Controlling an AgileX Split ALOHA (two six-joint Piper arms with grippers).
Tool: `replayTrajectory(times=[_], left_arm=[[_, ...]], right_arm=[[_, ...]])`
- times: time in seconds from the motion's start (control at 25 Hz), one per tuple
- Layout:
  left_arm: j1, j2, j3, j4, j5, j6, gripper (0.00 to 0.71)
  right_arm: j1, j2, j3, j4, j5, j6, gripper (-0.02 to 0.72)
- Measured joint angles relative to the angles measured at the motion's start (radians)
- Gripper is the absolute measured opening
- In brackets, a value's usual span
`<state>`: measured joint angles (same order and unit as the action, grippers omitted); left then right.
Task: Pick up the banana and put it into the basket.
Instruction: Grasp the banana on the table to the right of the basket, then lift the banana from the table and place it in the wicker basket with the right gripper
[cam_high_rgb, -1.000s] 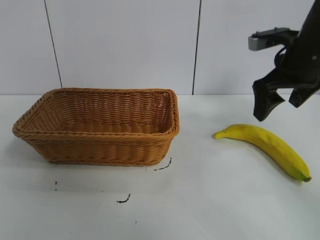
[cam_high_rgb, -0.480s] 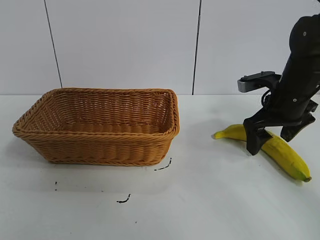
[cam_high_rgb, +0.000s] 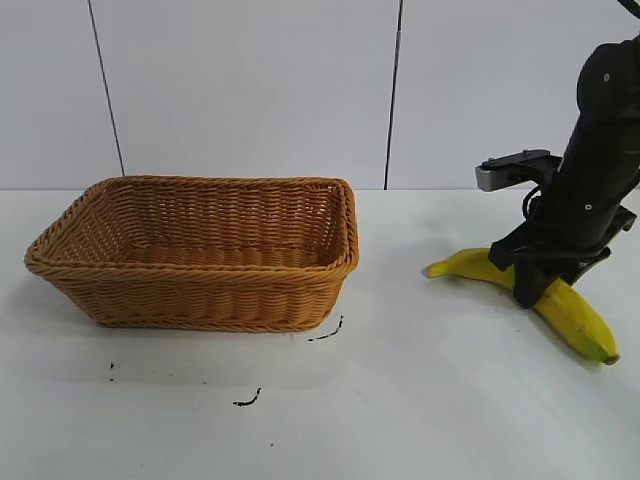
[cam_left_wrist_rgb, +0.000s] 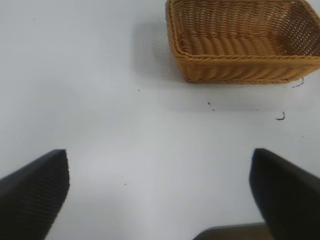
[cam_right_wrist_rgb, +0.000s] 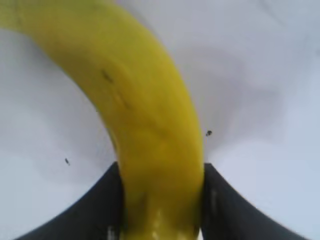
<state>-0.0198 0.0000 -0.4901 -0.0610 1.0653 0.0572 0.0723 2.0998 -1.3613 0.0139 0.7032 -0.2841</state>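
White tabletop at lower right of the exterior view bears the banana (cam_high_rgb: 560, 298), long axis diagonal, right gripper (cam_high_rgb: 537, 285) clamped across its middle, basket (cam_high_rgb: 195, 300) well apart leftward.

The banana (cam_high_rgb: 565, 305), bright yellow and gently curved, lies flat on the white table to the right of the basket (cam_high_rgb: 200, 250), well apart. The shallow tan wicker basket sits upright

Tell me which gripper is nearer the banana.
Right. The right gripper has its fingers against the banana; the left gripper hovers short of the basket.
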Motion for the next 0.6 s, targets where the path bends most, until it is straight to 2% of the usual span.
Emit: replayTrajectory(times=[0.32, 0.4, 0.6], left_arm=[[0.000, 0.000, 0.000, 0.000, 0.000, 0.000, 0.695], [0.000, 0.000, 0.000, 0.000, 0.000, 0.000, 0.695], [0.000, 0.000, 0.000, 0.000, 0.000, 0.000, 0.695]], right_arm=[[0.033, -0.102, -0.299, -0.005, 0.338, -0.019, 0.315], [0.048, -0.102, -0.363, -0.004, 0.383, -0.019, 0.315], [0.091, -0.102, -0.475, -0.008, 0.413, -0.021, 0.315]])
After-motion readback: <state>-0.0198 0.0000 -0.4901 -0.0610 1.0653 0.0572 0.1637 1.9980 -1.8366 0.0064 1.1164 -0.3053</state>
